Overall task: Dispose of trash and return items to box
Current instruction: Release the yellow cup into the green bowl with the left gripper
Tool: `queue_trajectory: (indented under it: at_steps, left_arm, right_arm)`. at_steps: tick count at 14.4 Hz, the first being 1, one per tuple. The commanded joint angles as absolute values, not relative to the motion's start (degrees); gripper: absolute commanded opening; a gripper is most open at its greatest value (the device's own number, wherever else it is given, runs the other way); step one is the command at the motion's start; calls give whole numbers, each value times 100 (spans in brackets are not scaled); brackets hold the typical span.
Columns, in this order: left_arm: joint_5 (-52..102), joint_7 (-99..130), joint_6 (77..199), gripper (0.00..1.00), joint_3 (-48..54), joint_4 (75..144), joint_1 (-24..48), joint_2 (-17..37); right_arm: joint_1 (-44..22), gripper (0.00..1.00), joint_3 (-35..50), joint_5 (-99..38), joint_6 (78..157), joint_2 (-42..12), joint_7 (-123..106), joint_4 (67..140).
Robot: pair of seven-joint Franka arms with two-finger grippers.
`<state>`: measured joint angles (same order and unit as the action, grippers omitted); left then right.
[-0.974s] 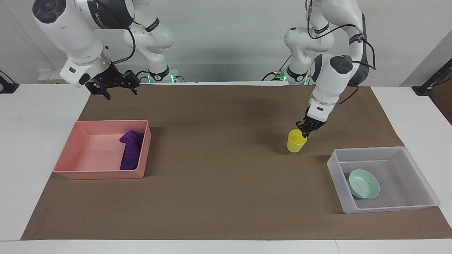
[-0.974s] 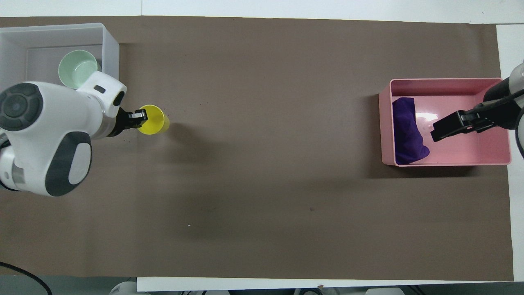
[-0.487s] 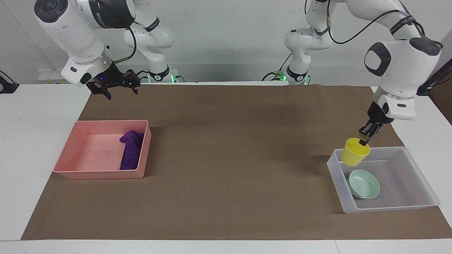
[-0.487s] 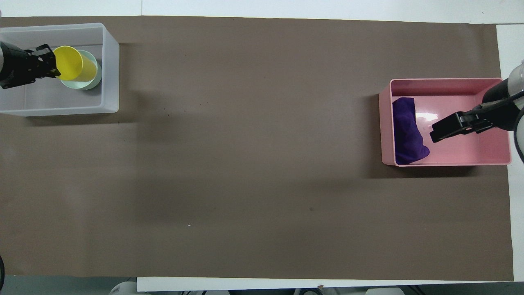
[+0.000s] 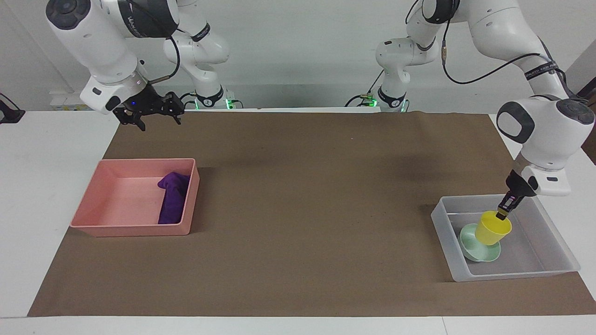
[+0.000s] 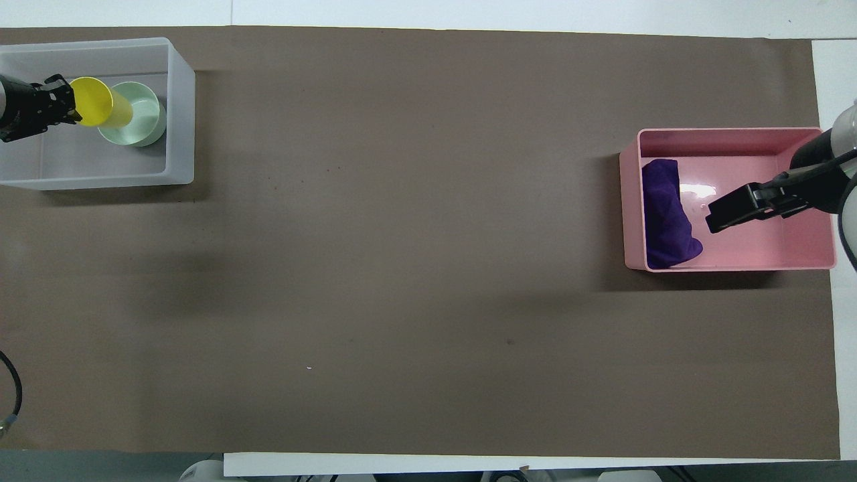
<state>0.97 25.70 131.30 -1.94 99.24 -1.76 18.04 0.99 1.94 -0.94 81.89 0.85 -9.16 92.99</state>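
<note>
The yellow cup [image 5: 493, 229] hangs tilted from my left gripper [image 5: 503, 215], which is shut on its rim, low inside the translucent box [image 5: 512, 275] at the left arm's end of the table. The cup's base is over the mint-green bowl [image 5: 474, 250] in the box; I cannot tell if they touch. The overhead view shows the cup [image 6: 100, 110], bowl [image 6: 139, 124], box [image 6: 181, 100] and left gripper [image 6: 67, 107]. The purple cloth [image 5: 173, 197] lies in the pink tray [image 5: 130, 230]. My right gripper [image 5: 151, 120] waits open and empty, raised above the tray.
Brown paper [image 5: 298, 209] covers the table between the pink tray [image 6: 736, 266] and the box. In the overhead view the right gripper [image 6: 720, 217] shows over the tray beside the purple cloth [image 6: 663, 214].
My left gripper lifted the yellow cup off the paper, carried it over the box wall and lowered it inside, over the bowl. The right arm barely moved.
</note>
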Motion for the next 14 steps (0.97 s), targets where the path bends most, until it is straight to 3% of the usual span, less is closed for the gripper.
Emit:
queue_trajectory:
  at_steps: [1,2,4,6,10,14]
  left_arm:
    - [26,2357,13412,1,-158,10132,-176,1855]
    - [26,2208,13377,16,-158,10142,-176,1846]
    - [26,2188,13237,78,-158,10090,-97,1837]
    - [18,2180,12703,96,-141,9898,-36,1723]
    - [-228,2127,11394,100,-114,9808,201,1066]
    - [-220,1075,10321,100,-79,10343,413,-67]
  right_arm:
    - [97,99,229,0,8411,229,-809,9483]
    - [97,100,229,0,8411,229,-809,9483]
    - [105,100,237,-9,8420,229,-713,9483]
    - [105,99,237,-18,8411,229,-659,9483]
    - [105,99,237,-18,8411,237,-650,9483]
    - [105,99,237,-26,8411,237,-659,9483]
